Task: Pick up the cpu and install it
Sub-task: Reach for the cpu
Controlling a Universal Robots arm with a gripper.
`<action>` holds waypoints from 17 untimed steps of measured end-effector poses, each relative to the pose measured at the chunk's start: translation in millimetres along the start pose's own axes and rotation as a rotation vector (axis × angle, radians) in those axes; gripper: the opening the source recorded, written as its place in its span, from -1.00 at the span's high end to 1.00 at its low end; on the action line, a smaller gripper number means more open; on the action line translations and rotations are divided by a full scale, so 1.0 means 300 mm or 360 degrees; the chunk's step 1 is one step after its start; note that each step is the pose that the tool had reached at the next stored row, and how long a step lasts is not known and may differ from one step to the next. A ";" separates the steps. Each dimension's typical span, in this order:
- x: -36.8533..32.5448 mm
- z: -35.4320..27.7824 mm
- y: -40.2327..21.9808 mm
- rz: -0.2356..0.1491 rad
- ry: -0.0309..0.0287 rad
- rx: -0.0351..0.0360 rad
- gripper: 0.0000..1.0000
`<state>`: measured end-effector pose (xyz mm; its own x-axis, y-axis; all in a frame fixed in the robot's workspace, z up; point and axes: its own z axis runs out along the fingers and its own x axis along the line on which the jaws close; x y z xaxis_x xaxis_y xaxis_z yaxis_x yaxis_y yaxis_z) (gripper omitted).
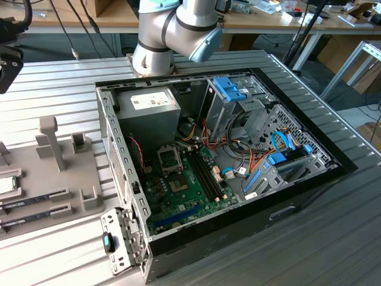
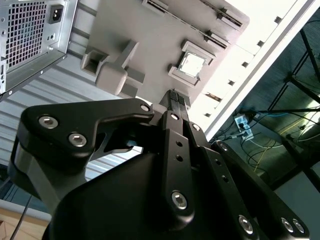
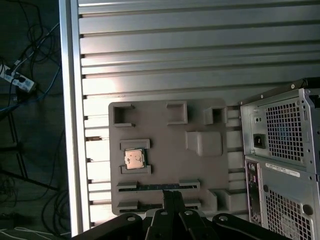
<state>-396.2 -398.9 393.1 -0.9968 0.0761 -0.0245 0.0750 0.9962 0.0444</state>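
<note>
The cpu (image 3: 134,159) is a small square chip with a silvery top. It lies flat between two brackets of the grey holder plate (image 3: 160,135), which sits on the ribbed table beside the computer case. In the second wrist view the cpu (image 2: 192,65) lies just beyond my fingertips. It also shows at the exterior view's left edge (image 1: 6,185). My gripper (image 3: 172,195) hangs well above the holder plate, its two black fingers pressed together with nothing between them. In the second wrist view the gripper (image 2: 178,98) points toward the plate. The open case holds the motherboard with its cpu socket (image 1: 168,158).
Dark memory sticks (image 1: 34,197) lie in slots of the holder plate, close to the cpu. The open computer case (image 1: 226,149) holds a power supply (image 1: 149,110), drive cages and cables. The table's edge (image 3: 70,125) runs near the plate, with cables on the floor beyond.
</note>
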 end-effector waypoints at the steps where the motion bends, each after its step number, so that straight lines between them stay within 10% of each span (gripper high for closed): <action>1: 0.000 0.000 0.000 0.0000 0.00003 0.0000 0.79; 17: 0.006 0.005 0.025 0.0000 0.00001 0.0000 0.79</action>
<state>-397.4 -391.2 391.8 -0.9968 0.0763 -0.0244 0.0751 0.9962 0.0443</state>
